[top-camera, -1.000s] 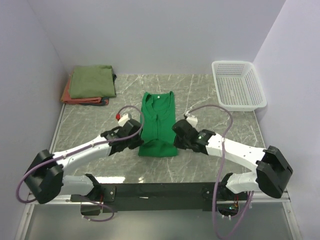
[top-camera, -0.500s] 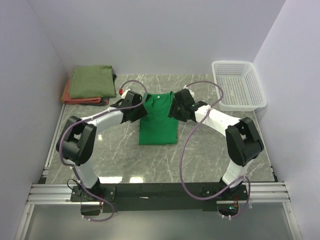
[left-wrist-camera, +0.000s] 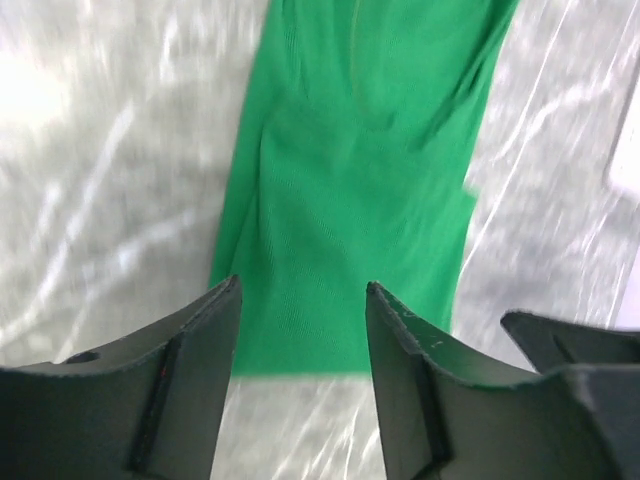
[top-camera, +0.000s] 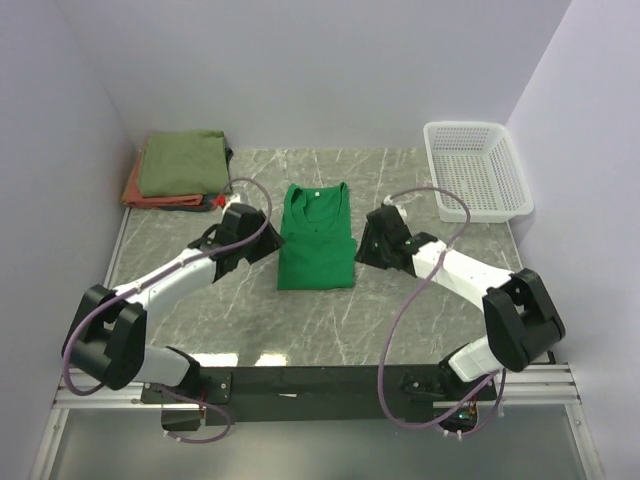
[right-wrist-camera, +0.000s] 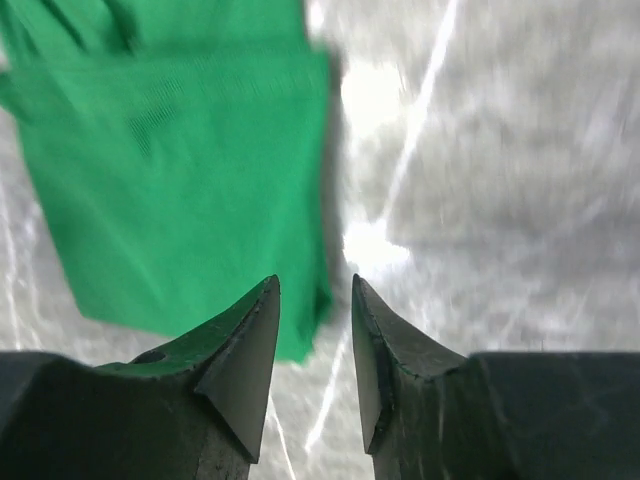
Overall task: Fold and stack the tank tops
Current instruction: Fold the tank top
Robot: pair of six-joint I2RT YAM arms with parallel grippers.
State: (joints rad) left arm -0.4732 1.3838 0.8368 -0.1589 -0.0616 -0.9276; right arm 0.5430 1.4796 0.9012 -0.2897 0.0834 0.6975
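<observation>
Bright green tank top (top-camera: 316, 245): lies flat at mid-counter, neckline to the far side, sides tucked to a narrow strip, near end apparently doubled over.
Left gripper (left-wrist-camera: 302, 295): just beside the top's left edge; fingers apart, nothing between them.
Right gripper (right-wrist-camera: 315, 290): just beside the right edge; fingers apart, likewise empty.
Olive green tank top (top-camera: 183, 163): folded, resting on the rust-red tank top (top-camera: 140, 196) at the far left corner of the counter (top-camera: 420, 310).
Basket (top-camera: 465, 127): far right, well apart.
Handling note, as a judgement: another fold probably comes next, near end up toward the neckline; pinch every layer at matching points on both sides; lift level and together so the fold holds; set down squared on the neckline end.
</observation>
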